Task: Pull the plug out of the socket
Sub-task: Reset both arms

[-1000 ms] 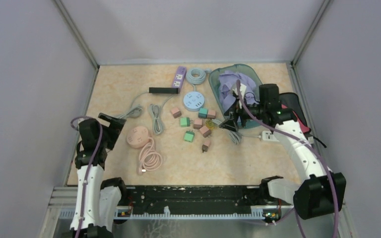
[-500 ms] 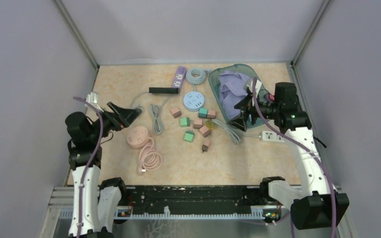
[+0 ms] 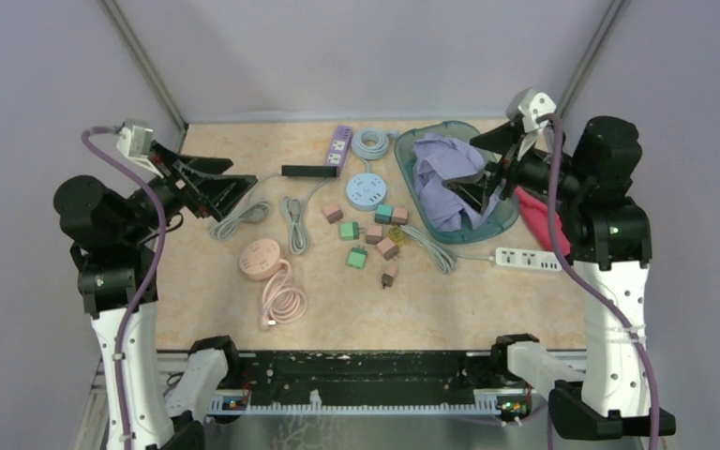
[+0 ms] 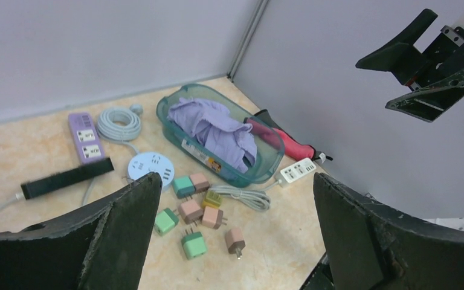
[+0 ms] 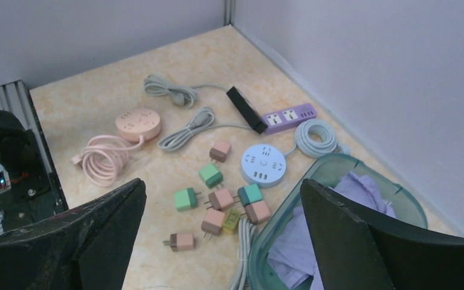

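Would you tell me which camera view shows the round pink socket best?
The right wrist view: the round pink socket and its coiled cable lie unobstructed. The top external view shows it whole but smaller; the left wrist view misses it.

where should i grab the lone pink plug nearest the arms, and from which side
Probably the blocky pink body of the plug, pinched across its two flat sides, coming straight down. It lies on the table apart from the other plugs, so both sides look free. Its prongs stick out toward the arms; stay off that end.
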{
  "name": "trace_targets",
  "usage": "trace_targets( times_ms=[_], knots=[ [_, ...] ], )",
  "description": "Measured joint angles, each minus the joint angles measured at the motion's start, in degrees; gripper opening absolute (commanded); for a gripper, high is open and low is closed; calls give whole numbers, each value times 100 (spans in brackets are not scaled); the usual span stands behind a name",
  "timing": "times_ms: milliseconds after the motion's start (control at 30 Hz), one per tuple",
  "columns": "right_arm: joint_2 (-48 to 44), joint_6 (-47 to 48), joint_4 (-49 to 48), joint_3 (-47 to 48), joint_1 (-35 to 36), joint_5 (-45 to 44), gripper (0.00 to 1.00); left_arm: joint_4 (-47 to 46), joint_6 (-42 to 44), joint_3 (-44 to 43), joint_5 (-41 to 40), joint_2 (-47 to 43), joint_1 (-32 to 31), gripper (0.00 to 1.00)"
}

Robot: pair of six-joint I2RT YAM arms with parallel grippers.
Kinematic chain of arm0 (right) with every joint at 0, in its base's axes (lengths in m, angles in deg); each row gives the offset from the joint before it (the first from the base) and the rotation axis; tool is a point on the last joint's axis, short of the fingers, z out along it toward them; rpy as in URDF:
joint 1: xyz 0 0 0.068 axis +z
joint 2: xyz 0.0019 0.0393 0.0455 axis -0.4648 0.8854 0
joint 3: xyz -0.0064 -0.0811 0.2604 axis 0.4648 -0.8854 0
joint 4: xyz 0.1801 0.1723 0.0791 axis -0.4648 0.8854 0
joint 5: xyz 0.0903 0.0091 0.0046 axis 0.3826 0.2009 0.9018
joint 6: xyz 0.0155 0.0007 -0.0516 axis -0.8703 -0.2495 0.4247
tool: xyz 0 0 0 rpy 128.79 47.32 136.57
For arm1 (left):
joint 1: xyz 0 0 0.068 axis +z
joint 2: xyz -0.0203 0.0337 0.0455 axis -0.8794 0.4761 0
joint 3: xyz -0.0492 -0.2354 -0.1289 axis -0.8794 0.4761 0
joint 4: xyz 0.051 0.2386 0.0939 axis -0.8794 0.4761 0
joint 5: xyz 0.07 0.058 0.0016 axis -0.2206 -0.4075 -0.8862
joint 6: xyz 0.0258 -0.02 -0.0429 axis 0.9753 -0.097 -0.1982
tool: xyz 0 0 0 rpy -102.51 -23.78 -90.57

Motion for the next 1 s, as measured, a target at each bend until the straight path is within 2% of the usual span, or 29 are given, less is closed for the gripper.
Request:
trace_targets(
  times_ms=[100,233,367,467,733,1000],
  knots=[
    [46,-181,151,533,-7,-50,99,105,63,-470,7,153,-39,100],
    [90,-212,376,1259,-258,136,99,-61,-203,-636,15,173,-57,100],
    [76,-444,372,1622,-549,398,99,-540,-656,-608,57,94,-57,100],
    [61,-839,302,1773,-678,472,99,-529,-625,-892,48,81,-140,100],
    [81,-1945,68,2133,-1005,-81,99,39,328,-1941,-402,-31,-780,100],
    [94,-2315,-90,2133,-1285,-249,99,601,1370,-1596,-1102,-339,-1182,100]
  ],
)
